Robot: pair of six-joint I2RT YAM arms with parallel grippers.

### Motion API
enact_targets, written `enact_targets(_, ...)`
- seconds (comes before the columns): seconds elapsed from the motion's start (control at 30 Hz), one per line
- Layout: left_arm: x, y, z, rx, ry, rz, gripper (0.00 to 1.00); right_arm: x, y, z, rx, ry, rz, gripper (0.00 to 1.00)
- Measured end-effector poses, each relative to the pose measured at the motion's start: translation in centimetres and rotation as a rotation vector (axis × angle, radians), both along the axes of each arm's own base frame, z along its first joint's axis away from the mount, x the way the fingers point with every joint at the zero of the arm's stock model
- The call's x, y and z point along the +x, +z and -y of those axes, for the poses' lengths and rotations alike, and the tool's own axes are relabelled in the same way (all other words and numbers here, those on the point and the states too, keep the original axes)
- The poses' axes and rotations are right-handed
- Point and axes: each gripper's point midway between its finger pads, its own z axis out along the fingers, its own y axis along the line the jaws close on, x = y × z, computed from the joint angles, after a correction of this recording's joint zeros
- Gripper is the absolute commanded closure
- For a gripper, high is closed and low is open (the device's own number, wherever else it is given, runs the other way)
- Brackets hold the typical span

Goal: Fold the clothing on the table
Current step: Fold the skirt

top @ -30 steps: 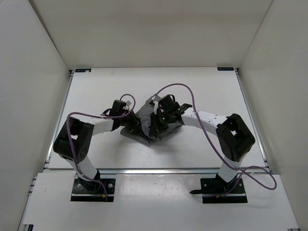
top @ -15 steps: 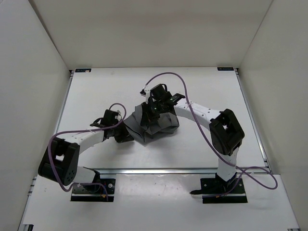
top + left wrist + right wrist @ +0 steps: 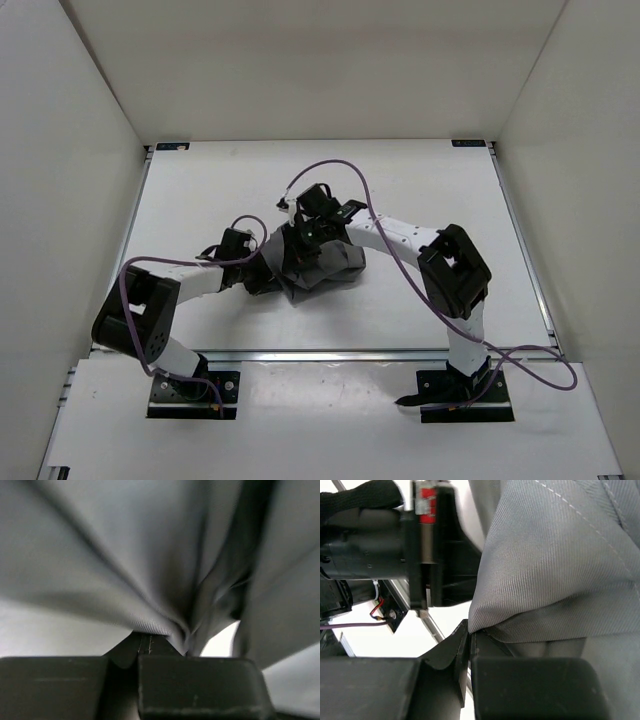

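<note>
Left fingers (image 3: 200, 687) and right fingers (image 3: 535, 690), each pair tight together.

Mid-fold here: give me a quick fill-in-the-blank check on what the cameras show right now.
1. The clothing bunched on the table is plain dark ____.
2. The left gripper is ____ on a fold of the clothing.
3. The right gripper is shut on the ____.
4. The cable looping above the clothing is ____.
Missing words: grey; shut; clothing; purple.
</note>
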Motion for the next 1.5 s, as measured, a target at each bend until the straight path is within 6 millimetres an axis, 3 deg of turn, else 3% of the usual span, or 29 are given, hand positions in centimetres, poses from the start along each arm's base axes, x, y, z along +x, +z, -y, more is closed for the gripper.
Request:
enact_targets(0.2,1.2,0.0,1.3,-0.041,-0.020,0.009,1.00,-1.4,-0.6,-2.3,-0.009,0.056,-0.012,1.00)
enact_targets(0.3,1.3,0.0,1.5,-0.061,-0.030,0.002,1.00,-1.4,-0.9,-2.4,-0.021,0.059,-0.017,0.99)
enact_targets(0.37,1.4,0.0,1.6,-0.083,-0.041,-0.003,1.00,-1.3,-1.0,-2.4,-0.026,0.054,-0.019,0.81)
enact_targets(0.43,1.3,0.0,1.5,-0.100,-0.054,-0.007,1.00,-0.9,-1.5,-2.1,-0.056,0.043,-0.008,0.50)
enact_targets(0.47,1.3,0.0,1.3,-0.100,-0.057,-0.008,1.00,-0.5,-1.8,-1.9,-0.076,0.035,-0.003,0.41)
enact_targets(0.53,1.3,0.0,0.7,-0.085,-0.050,-0.010,1.00,0.3,-2.3,-1.2,-0.123,0.023,0.006,0.28)
enact_targets(0.63,1.6,0.3,-0.4,-0.043,-0.036,-0.004,1.00,1.4,-1.3,-0.9,-0.153,0.011,0.031,0.22)
enact_targets(0.73,2.1,1.2,-1.7,-0.006,-0.017,0.025,1.00,3.4,1.9,-1.0,-0.115,-0.015,0.083,0.25)
enact_targets(0.83,2.9,3.1,-3.2,0.018,0.005,0.072,1.00,5.8,6.3,0.2,-0.055,-0.067,0.166,0.39)
enact_targets(0.87,3.3,4.0,-3.7,0.026,0.014,0.093,1.00,6.6,7.9,0.9,-0.036,-0.090,0.196,0.58)
enact_targets(0.9,3.6,4.9,-4.2,0.035,0.019,0.114,1.00,7.4,9.5,2.0,-0.021,-0.116,0.229,0.83)
enact_targets(0.97,4.5,7.3,-4.9,0.049,0.031,0.176,1.00,8.7,12.3,4.1,0.013,-0.180,0.286,1.00)
enact_targets(1.03,5.4,10.3,-4.8,0.043,0.023,0.261,1.00,9.3,13.8,7.1,0.029,-0.244,0.321,1.00)
enact_targets(1.13,6.3,14.6,-3.2,0.012,-0.023,0.390,1.00,9.0,12.2,11.5,-0.003,-0.318,0.301,1.00)
enact_targets(1.2,6.4,16.6,-1.3,-0.028,-0.075,0.462,1.00,8.5,9.0,13.4,-0.045,-0.341,0.252,1.00)
enact_targets(1.27,5.9,17.3,0.6,-0.065,-0.133,0.494,1.00,7.2,5.1,14.5,-0.090,-0.336,0.179,1.00)
enact_targets(1.37,4.8,16.0,2.9,-0.095,-0.206,0.483,1.00,4.8,0.6,15.2,-0.129,-0.308,0.073,1.00)
enact_targets(1.5,2.4,11.9,5.0,-0.111,-0.283,0.388,1.00,4.3,-1.2,14.5,-0.103,-0.276,0.036,1.00)
